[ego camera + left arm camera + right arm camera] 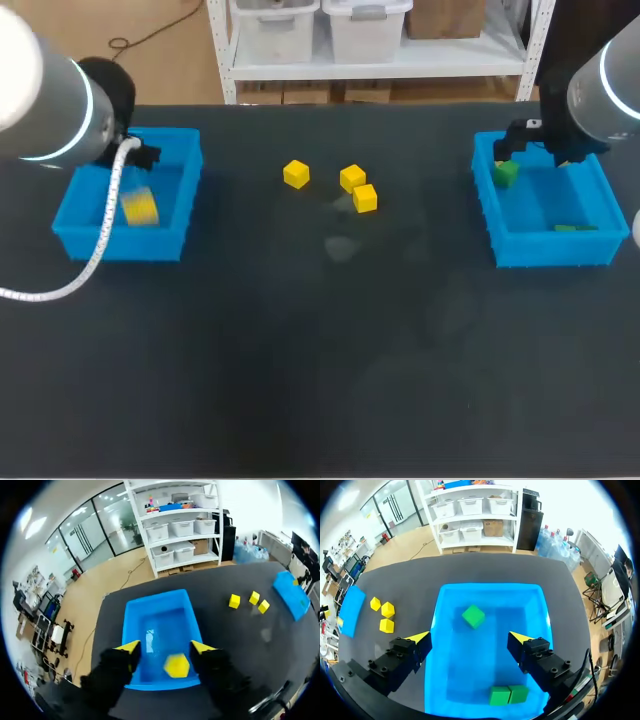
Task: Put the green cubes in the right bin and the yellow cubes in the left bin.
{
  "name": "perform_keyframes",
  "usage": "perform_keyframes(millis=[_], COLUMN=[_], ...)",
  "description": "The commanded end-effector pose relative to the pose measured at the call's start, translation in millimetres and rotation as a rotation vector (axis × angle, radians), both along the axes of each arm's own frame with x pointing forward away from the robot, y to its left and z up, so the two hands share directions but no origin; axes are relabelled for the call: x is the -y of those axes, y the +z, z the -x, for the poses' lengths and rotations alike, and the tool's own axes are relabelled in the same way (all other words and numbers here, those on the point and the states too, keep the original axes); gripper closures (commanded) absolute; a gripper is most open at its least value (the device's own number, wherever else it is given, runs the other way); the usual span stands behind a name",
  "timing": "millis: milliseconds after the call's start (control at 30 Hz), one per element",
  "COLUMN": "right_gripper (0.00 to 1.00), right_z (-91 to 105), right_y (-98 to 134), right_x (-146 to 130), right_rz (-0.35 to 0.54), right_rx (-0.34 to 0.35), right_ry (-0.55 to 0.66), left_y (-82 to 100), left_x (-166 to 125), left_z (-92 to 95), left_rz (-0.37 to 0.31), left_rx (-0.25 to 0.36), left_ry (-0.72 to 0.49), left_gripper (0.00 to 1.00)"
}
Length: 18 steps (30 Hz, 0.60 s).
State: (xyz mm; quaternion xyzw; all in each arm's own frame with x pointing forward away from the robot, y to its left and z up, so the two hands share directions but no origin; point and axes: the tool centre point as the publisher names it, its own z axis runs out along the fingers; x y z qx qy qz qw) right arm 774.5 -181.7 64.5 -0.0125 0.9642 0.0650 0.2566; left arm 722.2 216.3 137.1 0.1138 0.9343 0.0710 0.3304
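Note:
My left gripper (165,647) (143,156) hangs open over the left blue bin (131,615) (70,232). A yellow cube (176,665) (140,207) is below its fingers inside that bin, touching neither finger. Three more yellow cubes (296,174) (352,178) (365,198) lie on the black table between the bins. My right gripper (469,637) (540,148) stands open above the right blue bin (540,605) (550,250). A tilted green cube (473,616) (506,173) sits under it in the bin. Two green cubes (509,695) (575,228) lie side by side at the bin's near wall.
A white cable (95,255) loops from my left arm across the left bin and out of view at the left. The black tabletop (320,350) stretches wide in front of the bins and the loose cubes.

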Motion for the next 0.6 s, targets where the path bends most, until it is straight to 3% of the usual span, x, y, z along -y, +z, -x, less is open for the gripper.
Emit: perform_keyframes(millis=[33, 167, 267, 467, 600], right_gripper=[0.0, 0.0, 0.0, 0.0, 0.0], right_z=[1.1, 1.1, 1.1, 1.1, 1.1], right_y=[0, 0, 0, 0, 0], right_x=[0, 0, 0, 0, 0], right_rz=[0.002, 0.002, 0.002, 0.002, 0.002], right_rx=[0.004, 0.004, 0.004, 0.004, 0.004], right_ry=[-0.003, -0.003, -0.003, -0.003, -0.003], left_y=[5.9, 15.6, 12.4, -29.2, -51.0], left_x=[17, 53, 88, 147, 173], left_z=[-10.8, -18.8, -24.0, -34.5, -44.2], left_rz=[-0.014, 0.06, 0.126, 0.201, 0.19], left_rx=[0.006, 0.002, -0.051, -0.239, -0.309], left_ry=[0.008, -0.091, -0.182, -0.286, -0.308], left_gripper=[0.0, 0.0, 0.0, 0.0, 0.0])
